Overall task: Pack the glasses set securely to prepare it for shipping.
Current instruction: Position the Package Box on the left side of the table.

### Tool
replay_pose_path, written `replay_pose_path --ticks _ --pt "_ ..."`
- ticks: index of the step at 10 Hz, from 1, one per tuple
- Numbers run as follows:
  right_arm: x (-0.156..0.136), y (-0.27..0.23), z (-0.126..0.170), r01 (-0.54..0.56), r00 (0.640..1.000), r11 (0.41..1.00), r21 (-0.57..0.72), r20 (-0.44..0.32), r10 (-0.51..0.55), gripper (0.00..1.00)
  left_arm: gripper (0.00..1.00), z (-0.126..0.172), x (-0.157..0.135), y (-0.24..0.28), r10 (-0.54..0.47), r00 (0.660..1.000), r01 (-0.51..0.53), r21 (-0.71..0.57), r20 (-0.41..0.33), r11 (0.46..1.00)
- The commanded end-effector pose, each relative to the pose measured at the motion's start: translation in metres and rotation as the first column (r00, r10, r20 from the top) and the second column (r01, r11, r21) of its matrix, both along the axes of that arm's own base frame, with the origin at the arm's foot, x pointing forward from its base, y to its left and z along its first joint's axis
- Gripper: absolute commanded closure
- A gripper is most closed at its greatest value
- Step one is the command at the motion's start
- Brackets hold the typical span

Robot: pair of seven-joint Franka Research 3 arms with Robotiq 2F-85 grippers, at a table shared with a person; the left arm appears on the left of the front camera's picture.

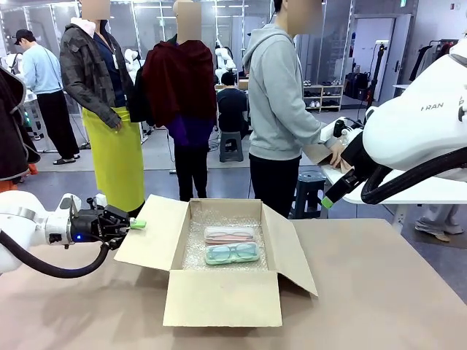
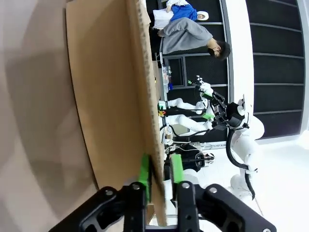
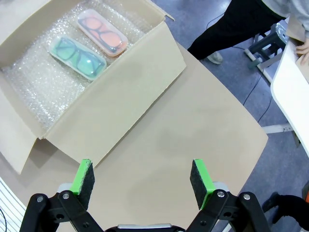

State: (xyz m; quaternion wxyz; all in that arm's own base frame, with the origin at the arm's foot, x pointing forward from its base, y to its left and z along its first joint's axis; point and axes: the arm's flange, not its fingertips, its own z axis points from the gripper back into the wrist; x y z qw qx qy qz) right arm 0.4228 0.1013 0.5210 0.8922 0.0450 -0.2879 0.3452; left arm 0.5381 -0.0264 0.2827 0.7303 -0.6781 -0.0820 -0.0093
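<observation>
An open cardboard box (image 1: pixel 222 299) stands mid-table, lined with bubble wrap. Inside lie the glasses set: a pale pink case (image 1: pixel 229 234) and, nearer me, a mint-green case (image 1: pixel 231 253), side by side. My left gripper (image 1: pixel 135 224) is shut on the outer edge of the box's left flap (image 1: pixel 149 233). In the left wrist view its green pads (image 2: pixel 145 176) pinch that flap (image 2: pixel 106 96) edge-on. My right gripper (image 1: pixel 332 195) hangs high at the right, above the table. It is open (image 3: pixel 142 179), looking down on the pink case (image 3: pixel 102 32), the green case (image 3: pixel 77 55) and the right flap (image 3: pixel 130 101).
The box's front flap hangs down toward me and the right flap (image 1: pixel 292 251) slopes outward. Bare tan table (image 1: pixel 379 292) lies to the right and in front. A person in a grey hoodie (image 1: pixel 281 109) stands beyond the far edge, hands on a white side table.
</observation>
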Motion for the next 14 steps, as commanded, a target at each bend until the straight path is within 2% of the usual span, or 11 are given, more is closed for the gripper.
replay_pose_path --ticks 1,5,6,7,13,14 --pt "0.000 0.004 0.002 0.016 1.000 1.000 0.001 -0.014 -0.016 0.00 1.00 0.003 -0.003 -0.005 0.015 1.000 -0.015 0.000 0.027 1.000" --pt "0.000 0.004 0.002 0.016 1.000 1.000 0.001 -0.014 -0.016 0.00 1.00 0.003 -0.005 -0.002 0.019 1.000 -0.020 0.024 0.014 1.000" --pt "0.000 0.004 0.002 0.016 1.000 1.000 0.001 -0.014 -0.016 0.00 1.00 0.006 -0.007 -0.002 -0.013 1.000 0.012 0.035 0.018 0.999" --pt "0.000 0.004 0.002 0.016 1.000 1.000 0.001 -0.014 -0.016 0.00 1.00 -0.001 0.000 -0.002 -0.002 1.000 0.002 0.008 -0.001 1.000" --pt "0.000 0.004 0.002 0.016 1.000 1.000 0.001 -0.014 -0.016 0.00 0.98 -0.003 -0.001 -0.001 -0.005 1.000 0.006 0.013 -0.006 1.000" --pt "0.000 0.004 0.002 0.016 1.000 1.000 0.001 -0.014 -0.016 0.00 0.98 -0.008 -0.003 0.022 0.023 1.000 -0.023 0.016 -0.016 1.000"
